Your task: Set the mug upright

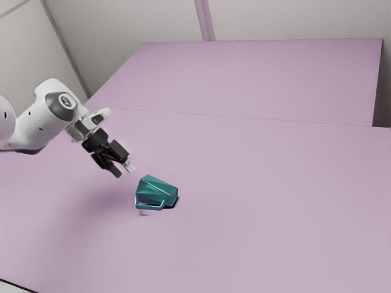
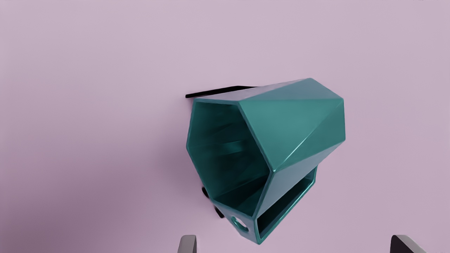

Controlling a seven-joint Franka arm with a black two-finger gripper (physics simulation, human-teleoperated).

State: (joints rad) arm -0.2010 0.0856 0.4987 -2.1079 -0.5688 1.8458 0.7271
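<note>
In the exterior view my gripper [image 1: 123,171] hangs above the table, a short way up and to the exterior view's left of the teal mug [image 1: 160,190]. The mug lies on its side, its handle toward the exterior view's lower edge. In the wrist view the faceted mug [image 2: 291,130] shows its dark open mouth, and the handle is on the side nearer my fingertips. My gripper [image 2: 293,244] is open, its two tips wide apart with nothing held between them.
The mug rests on a broad pink table [image 1: 263,213]. A pale wall [image 1: 293,18] stands behind the table's far edge.
</note>
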